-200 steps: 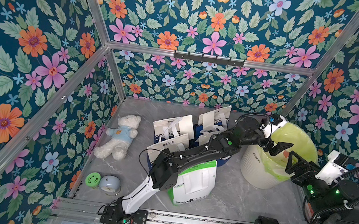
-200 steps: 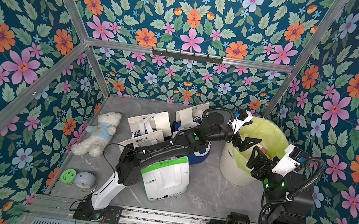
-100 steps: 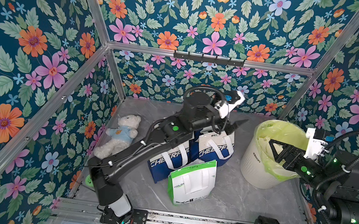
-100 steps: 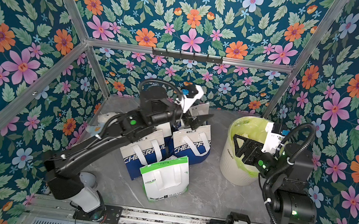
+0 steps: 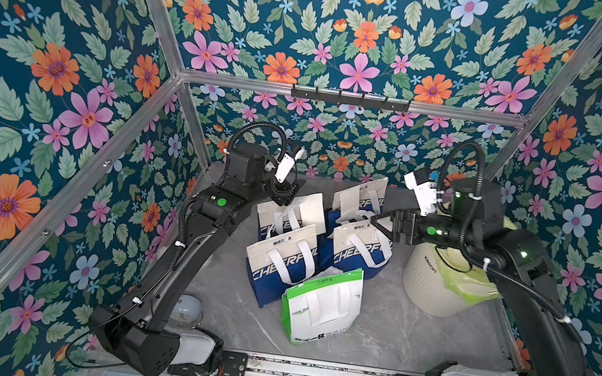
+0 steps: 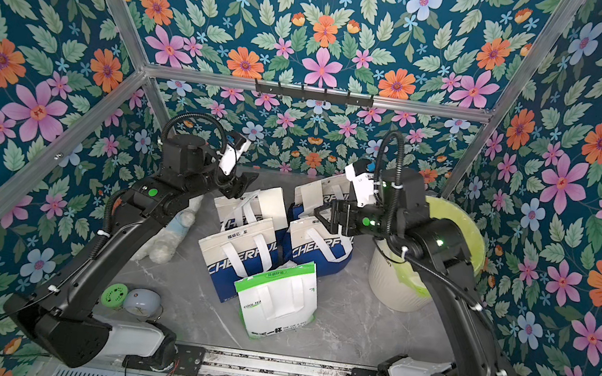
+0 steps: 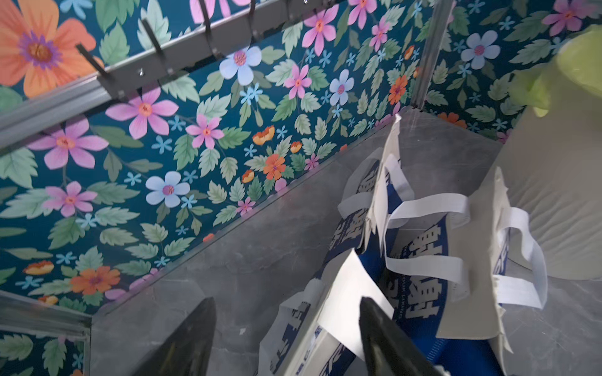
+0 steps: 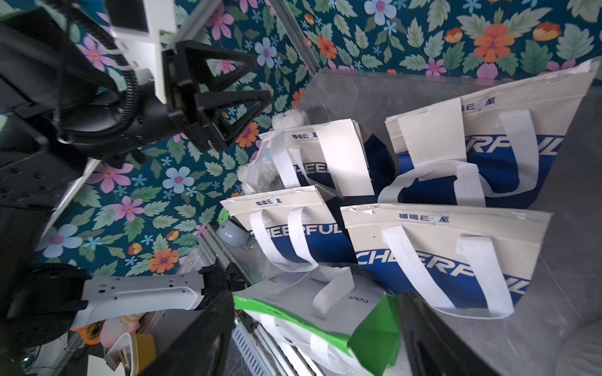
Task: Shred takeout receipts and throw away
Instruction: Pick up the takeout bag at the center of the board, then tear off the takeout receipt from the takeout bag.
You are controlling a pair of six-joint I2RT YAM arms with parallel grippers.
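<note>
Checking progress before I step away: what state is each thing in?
Left claw: open, empty.
Right claw: open, empty.
Receipt by left claw: whole, on its bag.
Second receipt: whole, on its bag.
Bin: upright, uncovered, green liner.
Blue bags: standing.
Green bag: standing.

blue bags [image 5: 279, 274] stand beside a lined bin [image 5: 429, 291]

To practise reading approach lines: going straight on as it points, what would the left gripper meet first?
Probably the white receipt on the blue-and-white bag just ahead of the left gripper; depth is unclear.
</note>
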